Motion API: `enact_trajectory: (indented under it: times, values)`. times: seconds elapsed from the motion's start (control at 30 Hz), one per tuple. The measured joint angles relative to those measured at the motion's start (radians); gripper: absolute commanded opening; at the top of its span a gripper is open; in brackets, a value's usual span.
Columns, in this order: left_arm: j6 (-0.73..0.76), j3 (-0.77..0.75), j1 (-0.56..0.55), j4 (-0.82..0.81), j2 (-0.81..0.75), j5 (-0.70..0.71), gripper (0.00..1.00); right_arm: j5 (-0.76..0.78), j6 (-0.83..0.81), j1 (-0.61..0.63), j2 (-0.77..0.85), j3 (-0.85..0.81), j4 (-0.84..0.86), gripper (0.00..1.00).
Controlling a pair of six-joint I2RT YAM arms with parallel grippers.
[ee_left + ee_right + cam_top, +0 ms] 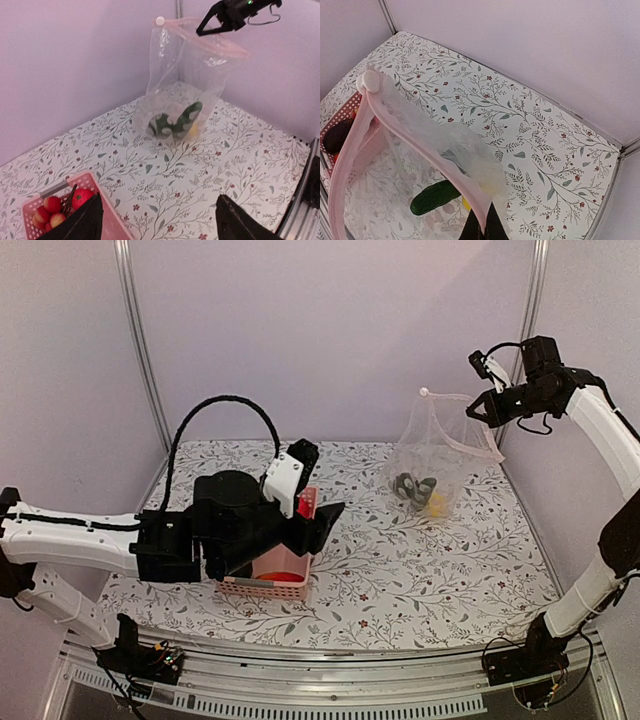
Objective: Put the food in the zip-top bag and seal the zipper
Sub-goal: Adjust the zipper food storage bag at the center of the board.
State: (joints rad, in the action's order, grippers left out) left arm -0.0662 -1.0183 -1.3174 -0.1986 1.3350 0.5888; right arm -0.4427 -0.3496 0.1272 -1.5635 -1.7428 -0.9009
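Wide and empty, the left hand (159, 210) hovers above the pink basket (262, 588) near the bench's (420, 570) front-left edge, where tomatoes (82, 197) wait. Toward the far-right corner the right hand (485, 405) pinches the bag (440, 455), which holds a cucumber (435, 196) and a lemon (437, 503); its zipper (215, 44) is unsealed.

Pink lattice basket (262, 587) is parked on the left side of a floral-print tablecloth (420, 570). Plain lilac walls (330, 330) are seen behind, metal posts (140, 350) are stood in the corners, and a metal rail (330, 685) is run along the near edge.
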Motion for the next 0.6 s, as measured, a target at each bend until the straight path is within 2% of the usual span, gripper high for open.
enact_trajectory:
  times: [0.17,0.3,0.47,0.6]
  values:
    - [-0.241,0.047,0.065,0.330,0.000,0.054,0.76,0.010,0.013,0.005,0.008,0.013,0.085,0.00]
    - [-0.393,0.047,0.140,0.541,-0.004,0.039,0.77,-0.053,0.019,0.013,0.038,0.134,0.161,0.00]
    - [-0.488,0.035,0.215,0.740,-0.012,-0.034,0.81,-0.178,-0.003,0.053,0.046,0.312,0.212,0.00]
    - [-0.520,0.020,0.259,0.826,-0.002,-0.077,0.81,-0.304,-0.033,0.082,0.050,0.444,0.230,0.00]
